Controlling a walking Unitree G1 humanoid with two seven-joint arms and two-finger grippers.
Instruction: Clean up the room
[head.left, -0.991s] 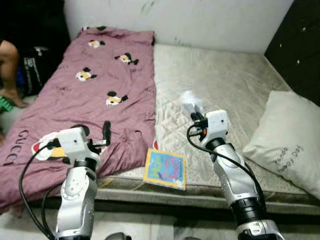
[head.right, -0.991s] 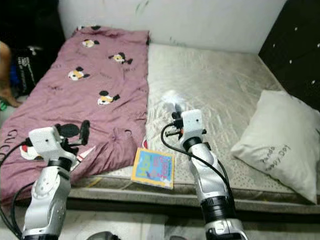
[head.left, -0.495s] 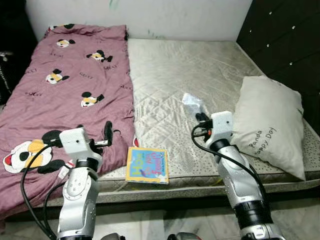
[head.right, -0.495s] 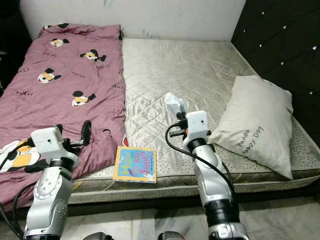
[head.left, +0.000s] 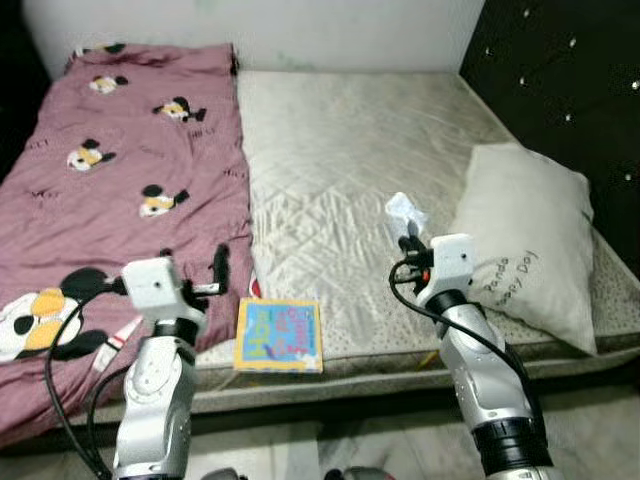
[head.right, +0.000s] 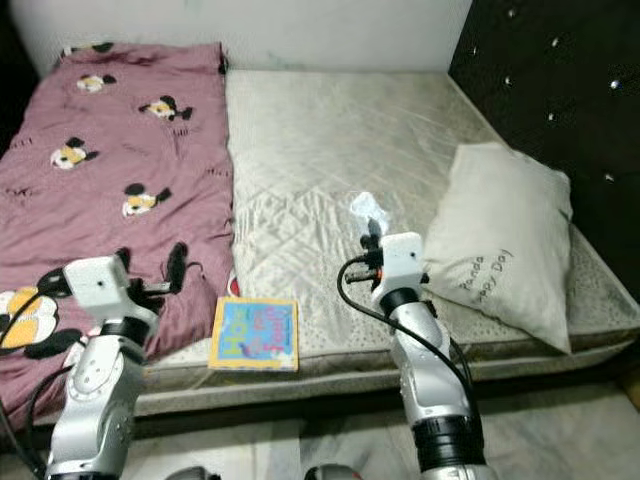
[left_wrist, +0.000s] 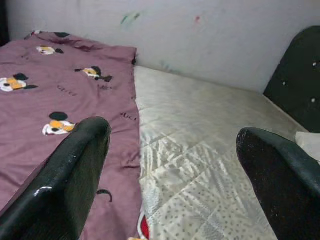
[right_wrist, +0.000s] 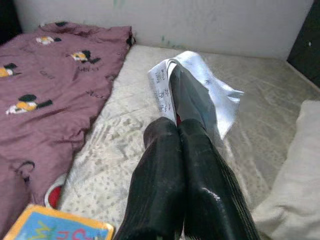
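Right claw (right_wrist: 176, 135), raised over the mattress (head.left: 330, 170), pinches a plastic wrapper (right_wrist: 200, 95); left claw (left_wrist: 170, 165) spread wide.

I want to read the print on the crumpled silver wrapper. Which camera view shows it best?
The right wrist view: the crumpled silver wrapper is close there, pinched in the right gripper, its printed edge visible. Both eye views show it small, without detail.

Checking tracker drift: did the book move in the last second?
No. The book lies at the mattress's front edge, right beside the blanket's edge, same as before. The camera shifted, not the book.
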